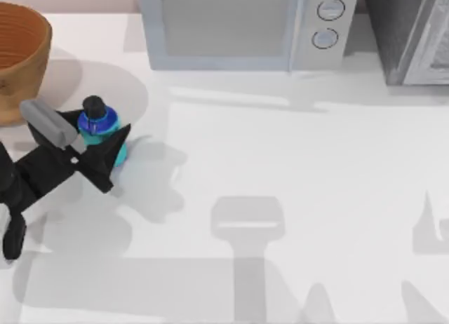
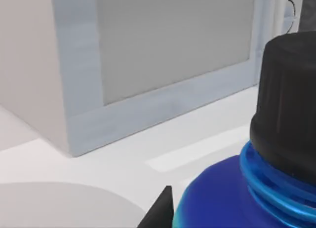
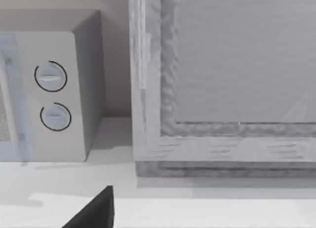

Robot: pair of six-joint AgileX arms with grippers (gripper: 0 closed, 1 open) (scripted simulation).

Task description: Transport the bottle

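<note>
One squat glossy bottle (image 1: 100,125) in left gripper (image 1: 95,143).

Counted on the table (image 1: 295,170): one bottle (image 1: 100,127), one wooden bowl (image 1: 21,54), one microwave (image 1: 238,26) bearing two round dials (image 1: 330,10), one grey cabinet (image 1: 410,33), and one left gripper (image 1: 95,152) around the bottle.

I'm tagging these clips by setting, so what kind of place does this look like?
Likely a simulated kitchen counter: a microwave with two dials at the back of the white table, a wooden bowl at the left, and the left gripper around a small bottle.
</note>
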